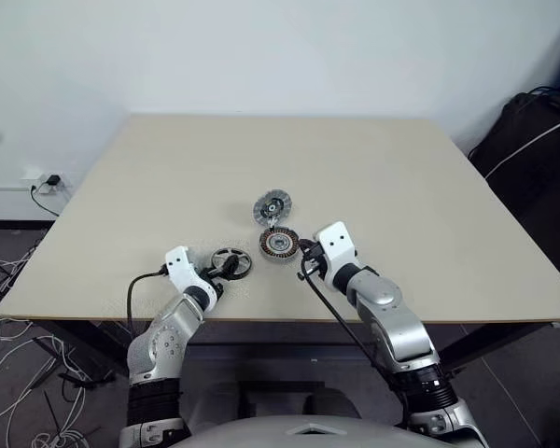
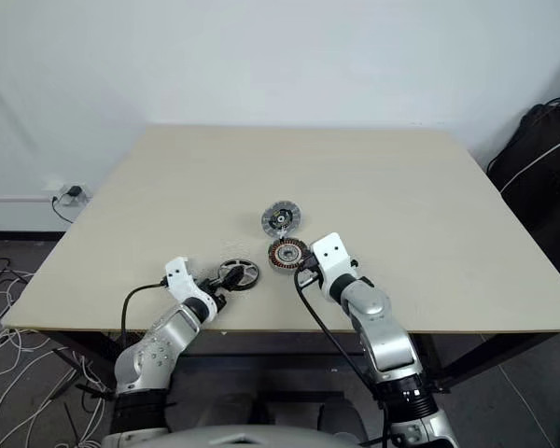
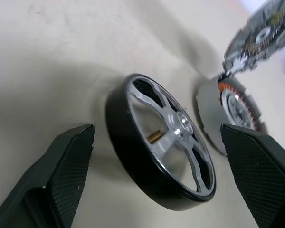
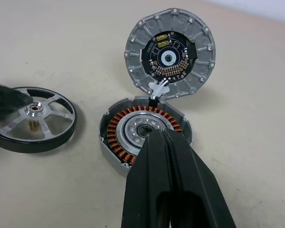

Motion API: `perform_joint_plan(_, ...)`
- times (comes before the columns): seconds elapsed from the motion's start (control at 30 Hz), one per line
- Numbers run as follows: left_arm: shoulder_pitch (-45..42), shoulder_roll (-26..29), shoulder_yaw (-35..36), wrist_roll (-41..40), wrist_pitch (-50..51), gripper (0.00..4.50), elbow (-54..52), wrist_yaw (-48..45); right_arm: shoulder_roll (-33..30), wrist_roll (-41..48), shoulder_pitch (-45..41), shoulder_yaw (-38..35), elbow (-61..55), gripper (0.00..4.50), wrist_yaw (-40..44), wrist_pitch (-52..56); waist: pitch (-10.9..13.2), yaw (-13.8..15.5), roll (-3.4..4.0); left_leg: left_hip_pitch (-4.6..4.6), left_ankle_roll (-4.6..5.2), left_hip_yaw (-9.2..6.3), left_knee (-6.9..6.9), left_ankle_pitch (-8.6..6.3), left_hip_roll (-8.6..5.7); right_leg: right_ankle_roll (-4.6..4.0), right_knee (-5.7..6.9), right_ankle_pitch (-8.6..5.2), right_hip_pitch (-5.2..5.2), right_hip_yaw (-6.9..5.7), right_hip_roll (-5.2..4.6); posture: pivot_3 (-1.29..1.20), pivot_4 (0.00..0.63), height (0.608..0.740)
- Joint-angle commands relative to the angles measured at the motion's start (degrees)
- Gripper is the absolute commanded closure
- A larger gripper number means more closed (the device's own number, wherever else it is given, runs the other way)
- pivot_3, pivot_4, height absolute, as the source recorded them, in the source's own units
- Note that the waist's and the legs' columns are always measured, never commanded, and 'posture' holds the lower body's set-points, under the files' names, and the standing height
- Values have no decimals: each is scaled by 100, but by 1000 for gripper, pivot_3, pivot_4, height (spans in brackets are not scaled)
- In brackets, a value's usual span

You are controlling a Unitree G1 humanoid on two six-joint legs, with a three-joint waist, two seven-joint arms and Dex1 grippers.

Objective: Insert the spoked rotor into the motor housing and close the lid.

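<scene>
The spoked rotor (image 3: 161,142), a black-rimmed wheel with silver spokes and a brass hub pin, lies flat on the beige table (image 1: 401,187). My left gripper (image 1: 226,268) is open, with one finger (image 3: 61,180) on each side of the rotor and not touching it. Just to its right sits the motor housing (image 4: 121,130) with its copper windings exposed. The lid (image 4: 171,52) stands hinged open at the housing's far edge, its circuit face showing. My right gripper (image 4: 159,137) is shut and empty, with its tips at the housing's near rim.
All three parts sit near the table's front edge (image 1: 261,319). A black bag (image 1: 532,131) stands off the table's right side. Loose cables (image 1: 5,308) and a wall socket (image 1: 45,180) are at the left, below table height.
</scene>
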Motion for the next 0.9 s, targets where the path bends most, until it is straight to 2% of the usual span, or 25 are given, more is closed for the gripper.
perform_joint_plan(0.03,-163,-635,330,-790,142,0,-23,193,-19,43,-84,13,-220,4470,17,-5,1,2,-1,0,0,-1,0,0,0,0,0,0,0,0,0,0,0,740)
perform_joint_plan(0.1,-164,-704,423,-1116,205,0,21,295,-28,42,-87,20,-220,4470,19,-5,1,2,-2,-1,0,-1,0,0,0,0,-1,0,0,0,0,0,0,740)
perform_joint_plan(0.2,-108,-743,433,-1506,299,644,95,385,-37,37,-80,42,-242,4500,17,4,1,11,-3,-3,0,-1,0,0,-2,0,-2,0,0,-1,-1,0,0,740)
perform_joint_plan(0.47,-43,-673,225,-1944,430,3305,238,500,-39,38,-86,109,-266,4500,6,25,2,8,-7,-3,0,-1,1,0,-2,-1,-2,0,0,-2,1,0,0,740)
perform_joint_plan(0.57,-15,-637,168,-2087,424,4058,228,568,-43,42,-76,129,-281,4500,1,46,-6,4,-10,5,0,-1,1,0,-3,-2,-3,1,9,-1,-1,0,0,740)
perform_joint_plan(0.7,14,-606,193,-2288,337,4066,160,596,-54,37,-57,155,-310,4500,-14,77,-5,1,-11,16,0,-1,1,0,-1,-4,-2,2,20,-3,-1,0,0,740)
perform_joint_plan(0.9,36,-713,206,-2712,-351,4066,-225,-198,-84,41,-6,125,-418,4500,-48,125,-3,3,-13,-7,-1,-1,-1,0,-1,-5,-7,2,-4,-1,-1,0,0,740)
